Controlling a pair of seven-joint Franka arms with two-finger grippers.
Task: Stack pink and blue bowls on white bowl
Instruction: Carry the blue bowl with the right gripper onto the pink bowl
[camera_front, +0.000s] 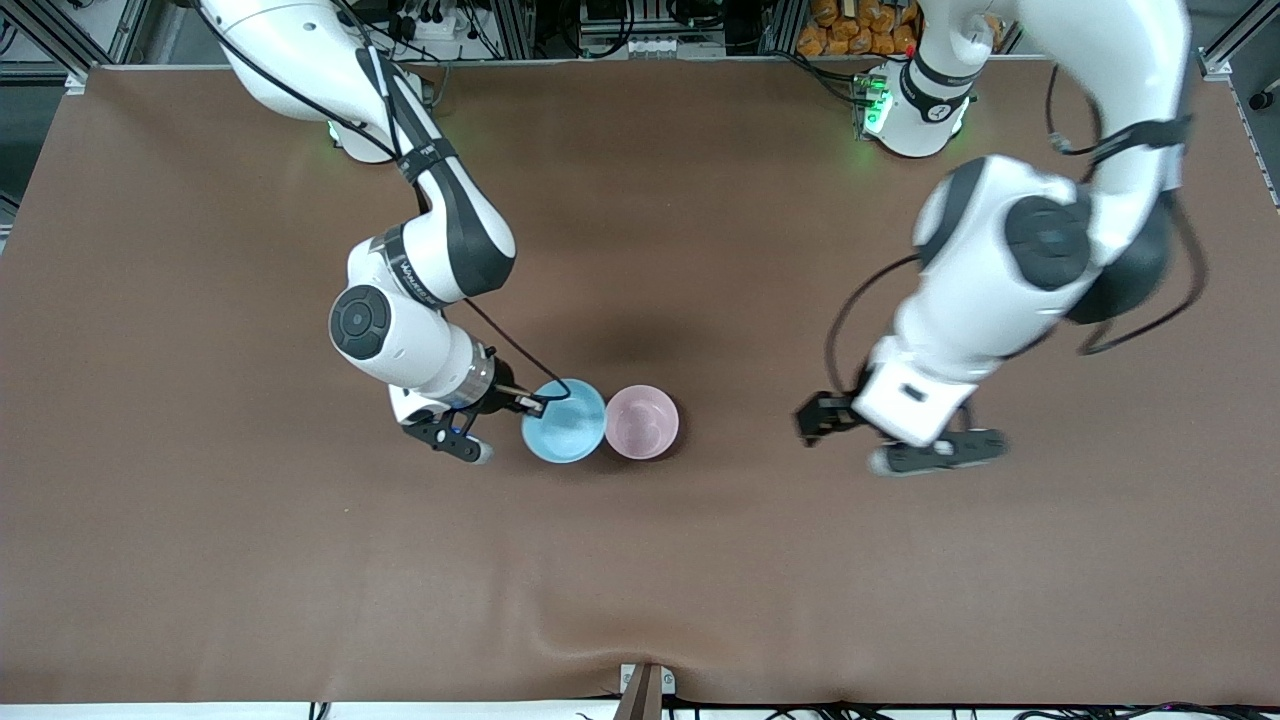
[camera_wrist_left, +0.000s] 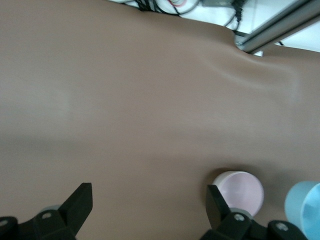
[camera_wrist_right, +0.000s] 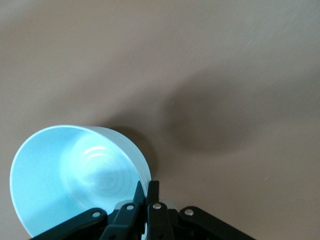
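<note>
Over the middle of the brown table (camera_front: 200, 560), seen from the front, I am reaching my right arm down and pinching my right gripper (camera_front: 535, 403) on the rim of the blue bowl (camera_front: 565, 422), while my left gripper (camera_front: 880, 440) is hanging wide open over bare cloth toward my left arm's end. I am counting three bowls here: one blue, and one pink bowl (camera_front: 642, 421) nested in a white one just beside it. In my left wrist view, my spread fingers (camera_wrist_left: 77, 202) are framing bare cloth, with the pink bowl (camera_wrist_left: 240, 190) beyond the right-hand finger and the blue bowl (camera_wrist_left: 304, 206) at the edge. In my right wrist view, my fingertips (camera_wrist_right: 140, 192) are clamping the blue bowl's (camera_wrist_right: 65, 170) wall, which is tilting.
</note>
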